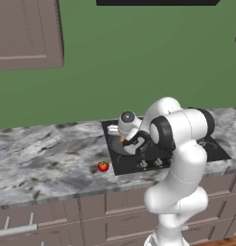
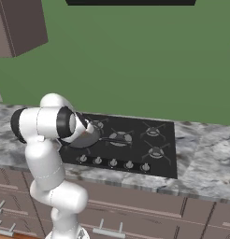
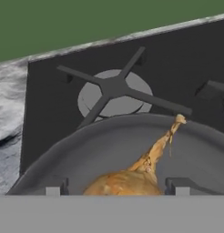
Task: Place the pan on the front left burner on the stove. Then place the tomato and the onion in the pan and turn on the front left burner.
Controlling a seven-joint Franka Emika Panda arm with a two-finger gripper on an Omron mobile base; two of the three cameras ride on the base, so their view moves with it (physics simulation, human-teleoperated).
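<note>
Marbled grey counter (image 1: 48, 158) under a green wall carries the stove (image 2: 135, 140). On its front left burner sits the pan (image 3: 109, 145), holding the onion (image 3: 132, 179), stalk tip pointing to the far rim. The end effector (image 3: 114, 190) hovers just over the onion, its finger tips (image 3: 54, 190) spread either side; whether they grip it cannot be told. Lift straight up so the bulb stays put. The tomato (image 1: 103, 166) lies on the counter just left of the stove, outside the pan.
</note>
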